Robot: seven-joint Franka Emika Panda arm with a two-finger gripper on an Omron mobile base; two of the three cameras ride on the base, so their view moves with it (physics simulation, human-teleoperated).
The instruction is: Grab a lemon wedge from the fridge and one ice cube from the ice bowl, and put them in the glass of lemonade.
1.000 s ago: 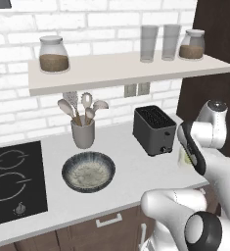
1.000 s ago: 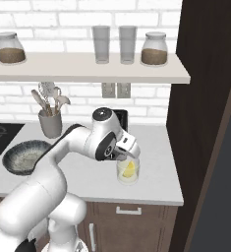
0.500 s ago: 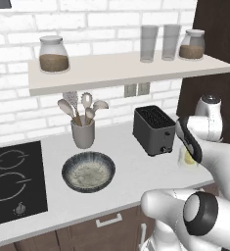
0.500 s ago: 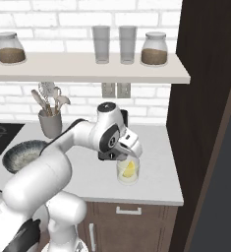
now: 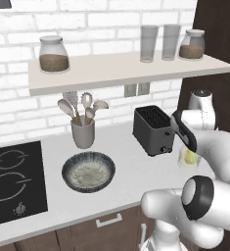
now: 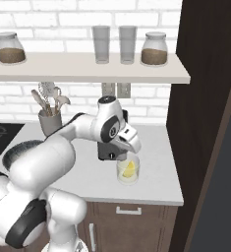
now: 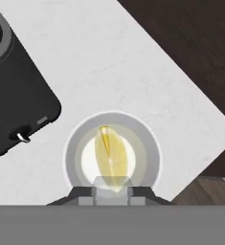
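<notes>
Lemon wedge (image 7: pixel 111 155) lay inside the glass of lemonade (image 6: pixel 128 172), which stood on the counter (image 6: pixel 156 162) just beside the toaster (image 5: pixel 153 129), near the counter's right end. In the hand view a pale, clear cube sat between the tips of the pincer (image 7: pixel 112 187), directly over the glass mouth; it looked like an ice cube, and the jaws stood narrowly apart, seemingly clamped on it. Judged from that, the cube would be hard, light and slick, best held across two flat faces with a gentle squeeze, since it could squirt out sideways. The wedge would be soft and wet, and the glass rigid but easy to tip if nudged at the rim.

Compared with a second before, the wrist had turned and the hand, already over the glass, had shifted slightly, while glass, toaster and ice bowl (image 5: pixel 88 171) had kept their places. The bowl sat well apart to the left, near the utensil cup (image 5: pixel 82 132).
</notes>
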